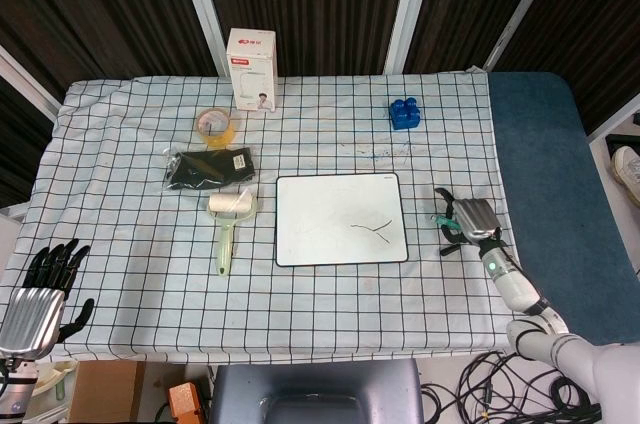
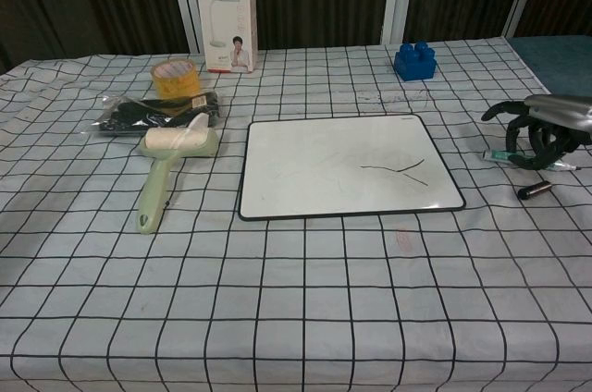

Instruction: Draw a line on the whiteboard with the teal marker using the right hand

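Note:
The whiteboard (image 1: 341, 219) (image 2: 347, 165) lies mid-table with a thin dark squiggle on its right half. The teal marker (image 2: 504, 155) (image 1: 449, 227) lies flat on the checked cloth just right of the board. My right hand (image 1: 474, 216) (image 2: 541, 128) hovers directly over it, fingers spread and arched, no longer wrapped around the barrel. The marker's black cap (image 2: 535, 191) (image 1: 449, 249) sits on the cloth just in front of the hand. My left hand (image 1: 40, 289) hangs off the table's front left corner, fingers apart and holding nothing.
A lint roller (image 1: 228, 226), a black packet (image 1: 205, 168), a tape roll (image 1: 216, 125) and a white box (image 1: 251, 69) stand left of and behind the board. A blue brick (image 1: 403, 112) sits at the back right. The cloth ends near the right hand.

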Robot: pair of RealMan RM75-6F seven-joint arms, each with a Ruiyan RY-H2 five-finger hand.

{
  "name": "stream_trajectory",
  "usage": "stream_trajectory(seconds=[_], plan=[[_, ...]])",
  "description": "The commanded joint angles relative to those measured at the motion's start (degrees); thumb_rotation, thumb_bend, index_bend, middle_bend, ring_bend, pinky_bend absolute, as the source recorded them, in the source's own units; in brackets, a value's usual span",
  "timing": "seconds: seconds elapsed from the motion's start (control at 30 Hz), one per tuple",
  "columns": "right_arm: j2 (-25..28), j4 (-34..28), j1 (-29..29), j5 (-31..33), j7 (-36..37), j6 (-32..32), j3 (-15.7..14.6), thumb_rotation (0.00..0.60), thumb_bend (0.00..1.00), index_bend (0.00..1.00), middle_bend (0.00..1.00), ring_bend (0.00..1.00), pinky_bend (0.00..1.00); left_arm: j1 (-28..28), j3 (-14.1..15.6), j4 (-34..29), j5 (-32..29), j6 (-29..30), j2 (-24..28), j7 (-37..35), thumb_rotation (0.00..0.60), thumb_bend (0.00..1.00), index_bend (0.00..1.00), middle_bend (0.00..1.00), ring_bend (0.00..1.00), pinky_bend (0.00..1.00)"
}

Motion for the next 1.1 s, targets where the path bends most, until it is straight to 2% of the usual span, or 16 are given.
stream_trajectory(seconds=[0.03, 0.3, 0.4, 0.47, 0.5, 0.53, 0.57, 0.6, 0.63, 0.7, 0.73, 0.8, 0.87, 1.1], plan=[[5.4, -7.6, -2.0, 0.1, -0.3, 3.3, 0.6, 0.6, 0.38, 0.06, 0.23, 0.22, 0.45, 0.0, 0.0, 0.0, 0.1, 0.0, 0.1, -0.1, 0.6, 0.4, 0.0, 0.0, 0.0, 0.02], [16.5, -24.6, -5.5, 0.5, -3.4, 8.3, 0.8, 0.6, 0.37, 0.0, 0.17, 0.17, 0.45, 0.1, 0.0, -0.2, 0.4, 0.3, 0.2, -0.2, 0.6, 0.4, 0.0, 0.0, 0.0, 0.02], [18.3, -27.5, -6.2, 0.3, -3.8, 9.4, 0.7, 0.6, 0.37, 0.0, 0.15, 0.16, 0.44, 0.2, 0.0, -0.2, 0.5, 0.5, 0.3, -0.2, 0.6, 0.4, 0.0, 0.0, 0.0, 0.02], [19.9, -29.8, -6.9, 0.1, -4.4, 10.5, 0.5, 0.6, 0.36, 0.0, 0.08, 0.09, 0.36, 0.3, 0.0, -0.2, 0.6, 0.7, 0.3, -0.2, 0.6, 0.4, 0.0, 0.0, 0.0, 0.02], [22.1, -33.0, -8.0, -0.4, -5.9, 11.9, -0.1, 0.6, 0.36, 0.0, 0.05, 0.06, 0.31, 0.4, 0.0, -0.2, 0.6, 1.0, 0.3, -0.2, 0.6, 0.4, 0.0, 0.0, 0.0, 0.02], [25.4, -37.4, -9.7, -0.8, -9.3, 13.6, -1.4, 0.6, 0.35, 0.0, 0.01, 0.01, 0.22, 0.5, -0.1, -0.1, 0.7, 1.4, 0.3, -0.1, 0.6, 0.4, 0.0, 0.0, 0.0, 0.02], [29.0, -41.6, -13.0, -1.5, -16.2, 17.6, -3.8, 0.6, 0.35, 0.0, 0.0, 0.0, 0.15, 0.6, -0.1, -0.2, 0.7, 1.6, 0.3, 0.3, 0.6, 0.4, 0.0, 0.0, 0.0, 0.02], [30.4, -46.7, -19.3, -2.5, -26.7, 28.1, -6.2, 0.6, 0.35, 0.0, 0.0, 0.0, 0.11, 0.8, -0.2, -0.3, 0.4, 1.6, 0.3, 1.0, 0.6, 0.4, 0.0, 0.0, 0.0, 0.02], [29.1, -48.5, -22.5, -3.1, -31.8, 34.1, -6.9, 0.6, 0.35, 0.0, 0.0, 0.0, 0.06, 0.8, -0.2, -0.4, 0.2, 1.6, 0.3, 1.2, 0.6, 0.4, 0.0, 0.0, 0.0, 0.02], [24.3, -47.8, -27.4, -5.5, -38.2, 42.8, -8.2, 0.6, 0.35, 0.0, 0.0, 0.0, 0.03, 0.8, -0.3, -0.6, 0.0, 1.4, 0.3, 1.6, 0.6, 0.4, 0.0, 0.0, 0.0, 0.02], [22.7, -46.9, -28.6, -6.4, -39.4, 44.4, -9.0, 0.6, 0.35, 0.0, 0.0, 0.0, 0.03, 0.8, -0.3, -0.7, -0.1, 1.3, 0.3, 1.6, 0.6, 0.4, 0.0, 0.0, 0.0, 0.02], [21.6, -46.5, -29.6, -7.6, -40.9, 44.6, -10.4, 0.6, 0.35, 0.0, 0.0, 0.0, 0.02, 0.9, -0.3, -0.8, 0.0, 1.5, 0.3, 1.4, 0.6, 0.4, 0.0, 0.0, 0.0, 0.02], [22.1, -47.1, -29.7, -9.1, -39.1, 44.1, -10.9, 0.6, 0.35, 0.0, 0.0, 0.0, 0.01, 1.0, -0.2, -0.7, 0.5, 1.9, 0.4, 0.7, 0.6, 0.4, 0.0, 0.0, 0.0, 0.02], [22.0, -46.3, -30.1, -7.6, -37.6, 43.9, -8.5, 0.6, 0.35, 0.0, 0.0, 0.0, 0.01, 1.2, -0.1, -0.4, 1.0, 2.4, 0.2, 0.9, 0.6, 0.4, 0.0, 0.0, 0.0, 0.02]])
